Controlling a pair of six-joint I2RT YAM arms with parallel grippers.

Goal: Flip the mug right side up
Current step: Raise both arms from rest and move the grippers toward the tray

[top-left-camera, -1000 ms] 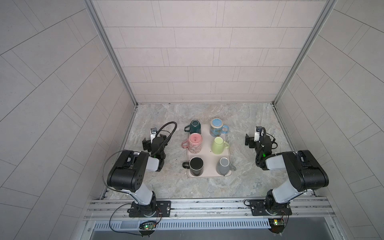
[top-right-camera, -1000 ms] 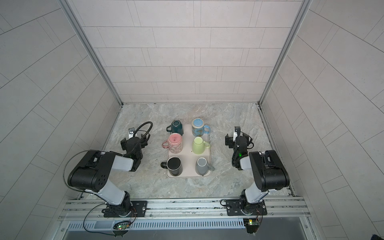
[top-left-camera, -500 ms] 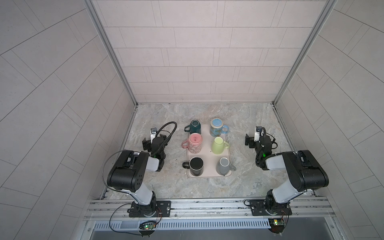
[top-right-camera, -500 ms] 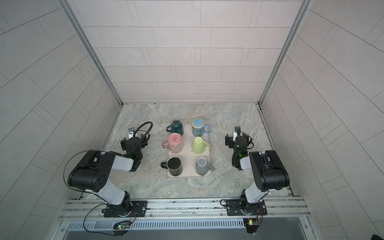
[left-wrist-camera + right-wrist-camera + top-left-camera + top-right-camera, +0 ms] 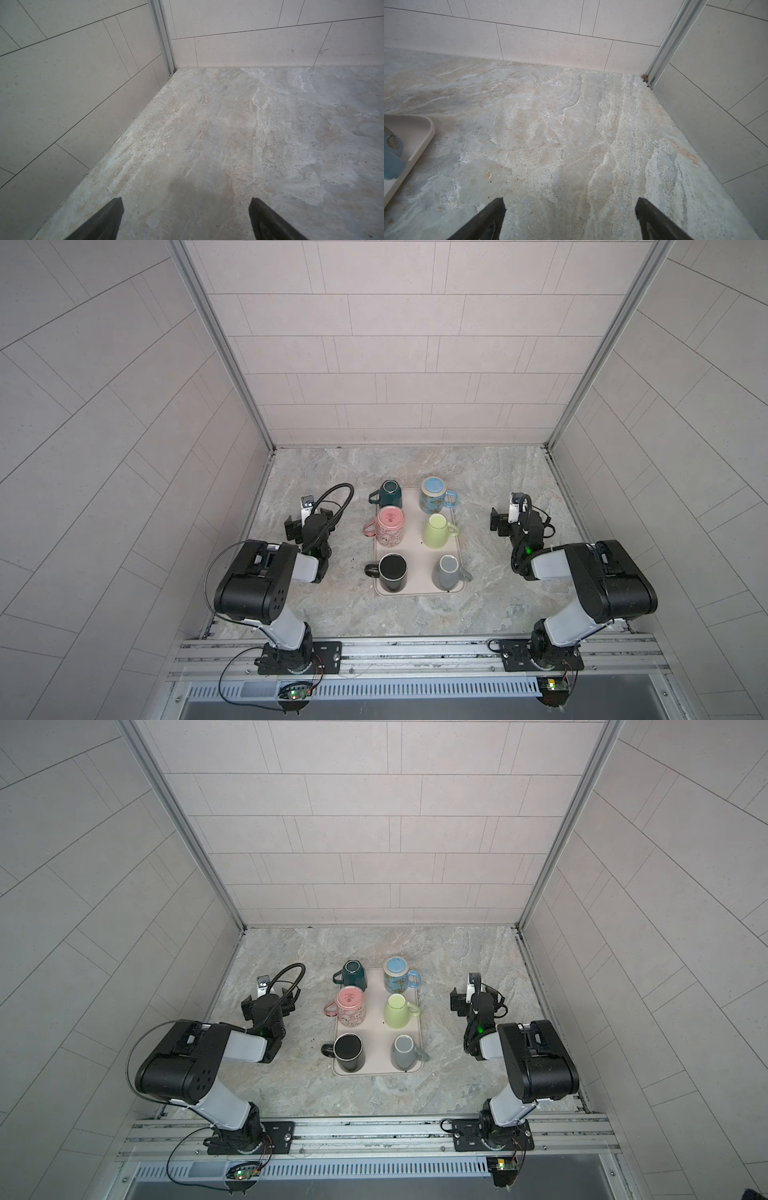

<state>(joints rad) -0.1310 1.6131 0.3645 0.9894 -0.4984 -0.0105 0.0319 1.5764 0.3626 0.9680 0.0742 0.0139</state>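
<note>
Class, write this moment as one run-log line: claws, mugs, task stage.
left claw: open, empty | right claw: open, empty | mugs: six, none held | stage: no grasp yet

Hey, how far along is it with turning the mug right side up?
Done: nothing visible; the pink mug on the tray looks bottom-up. In hand: nothing; the left gripper and right gripper are open and empty over the counter, either side of the tray. Left: reach the mug, grasp, flip, set it down.
</note>
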